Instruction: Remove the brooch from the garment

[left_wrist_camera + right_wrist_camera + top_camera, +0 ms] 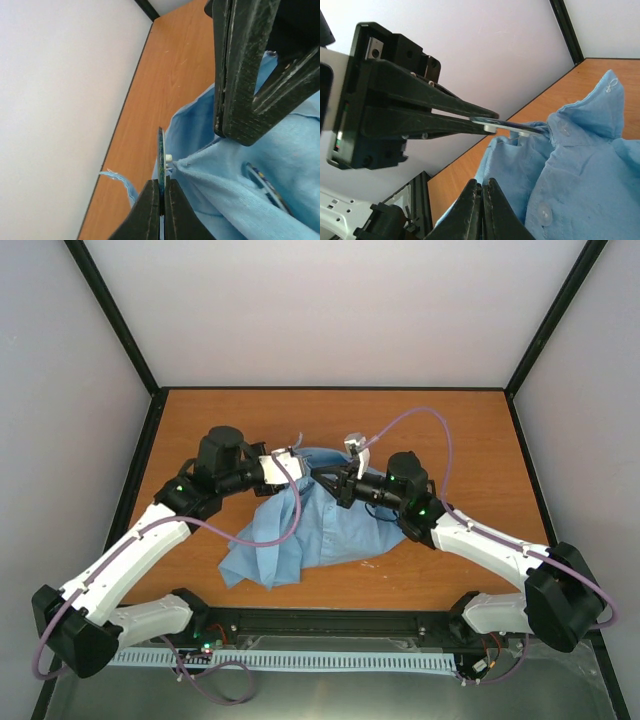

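Top view: we see thin, soft light-blue shirt (330, 530) crumpled mid wooden desk (450, 430). Left tool (296, 462) and right tool (322, 477) meet at its far edge.

Left wrist: left tool clamped on rim of brooch (161, 147), a thin flat dark-blue disc. We see it edge-on, long axis up-down in frame, white stud (169, 158) pointing right into cloth. Right tool closed, pinching taut fold just beside it.

Right wrist: disc near level, running left-right from left tool's tips to shirt. Round white buttons (543, 214) on fabric.
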`<move>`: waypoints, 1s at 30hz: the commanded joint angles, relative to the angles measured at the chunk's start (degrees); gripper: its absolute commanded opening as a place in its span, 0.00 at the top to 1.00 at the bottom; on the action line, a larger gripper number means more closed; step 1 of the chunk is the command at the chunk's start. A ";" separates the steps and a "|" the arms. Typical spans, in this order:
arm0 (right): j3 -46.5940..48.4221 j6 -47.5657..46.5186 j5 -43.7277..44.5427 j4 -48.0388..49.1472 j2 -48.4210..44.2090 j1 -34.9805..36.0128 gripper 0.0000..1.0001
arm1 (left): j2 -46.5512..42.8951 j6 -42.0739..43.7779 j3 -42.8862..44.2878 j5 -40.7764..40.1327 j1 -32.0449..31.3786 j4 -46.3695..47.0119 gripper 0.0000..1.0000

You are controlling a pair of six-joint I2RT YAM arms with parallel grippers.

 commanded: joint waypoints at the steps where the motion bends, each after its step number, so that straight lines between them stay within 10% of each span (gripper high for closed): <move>1: 0.45 1.77 -1.88 3.04 0.16 0.93 0.97 | -1.80 5.99 -2.78 -8.16 -2.36 10.00 0.99; 14: 0.12 1.79 0.38 0.99 -0.69 1.02 0.97 | -2.17 7.85 -6.18 -19.57 -2.94 21.01 0.99; 21: 1.82 -2.57 1.49 -2.23 -5.04 0.70 0.50 | 3.09 -23.86 17.83 5.99 -2.82 -8.23 0.99; 30: -2.60 0.08 -0.56 8.72 -16.40 0.23 0.39 | 6.42 -43.38 25.04 32.23 -1.02 -13.61 0.99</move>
